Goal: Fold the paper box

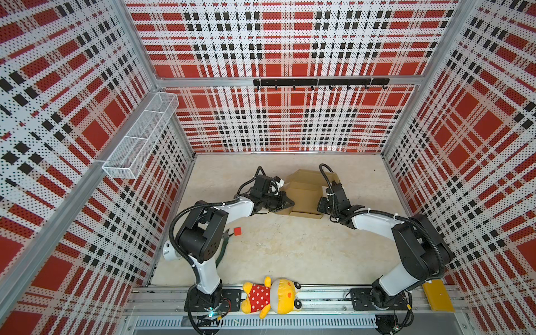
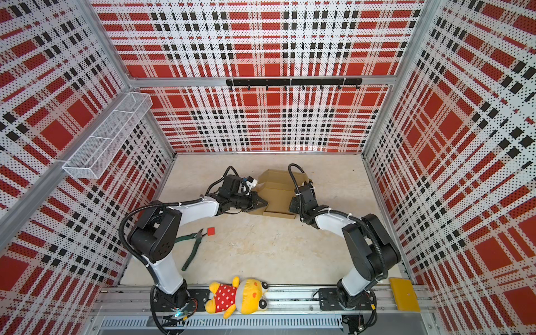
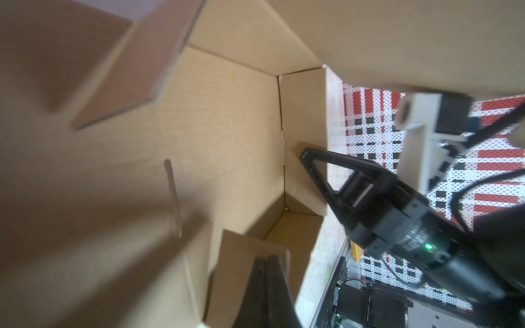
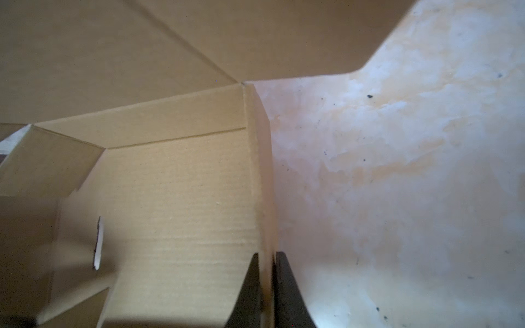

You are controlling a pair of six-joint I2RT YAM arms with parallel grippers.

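You had the paper box point(image 1: 304, 193) point(image 2: 275, 193) lying slightly toward 12 o'clock from the middle of the desk point(image 1: 290, 255). It was plain brown corrugated cardboard, part-folded into a shallow open tray. Its 6 o'clock and 3 o'clock walls stood upright, and the lid panel rose tilted from the 12 o'clock edge. A narrow slit point(image 4: 98, 244) cut its base, and loose flaps leaned inward at the 9 o'clock side.

Left arm point(image 1: 240, 206), right arm point(image 1: 374, 224) reach inward, jaws closed.
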